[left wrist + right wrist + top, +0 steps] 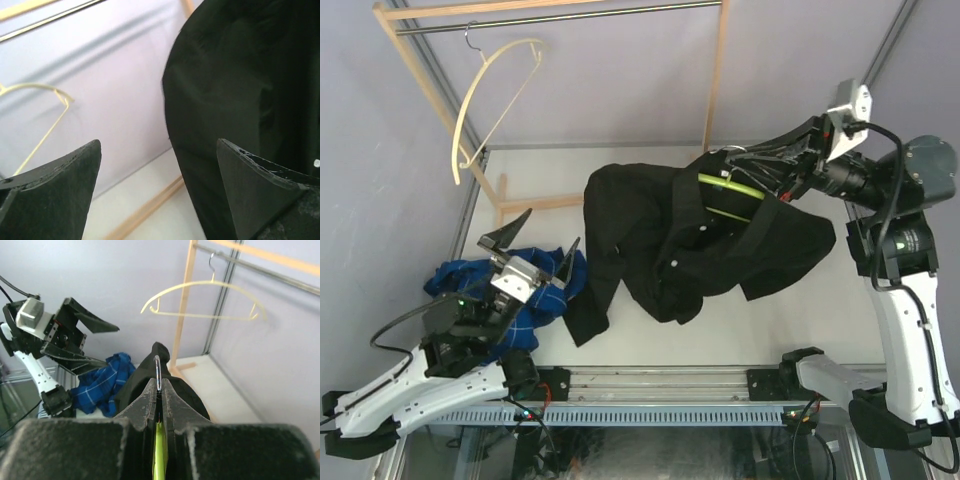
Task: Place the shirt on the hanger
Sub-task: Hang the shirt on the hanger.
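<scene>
Top external view shows the black shirt (650, 240) hanging in the air, the lime-green hanger (730, 190) partly buried in its collar end; the right gripper (158, 384) is pinched tight on the hanger's hook; the left gripper (535, 250) gapes wide, holding nothing, above a blue plaid shirt (455, 275).

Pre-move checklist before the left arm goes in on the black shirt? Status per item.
1. Right gripper shut on the lime-green hanger at its hook: ok.
2. Left gripper open, holding nothing: ok.
3. Black shirt seated on both hanger arms: cannot tell, fabric hides the ends.
4. Shirt hanging free of the table: ok, it is held up over it.
5. Blue plaid shirt out from under the left gripper: not ok, it lies beneath.
6. Rail free beside the cream hanger: ok.
</scene>
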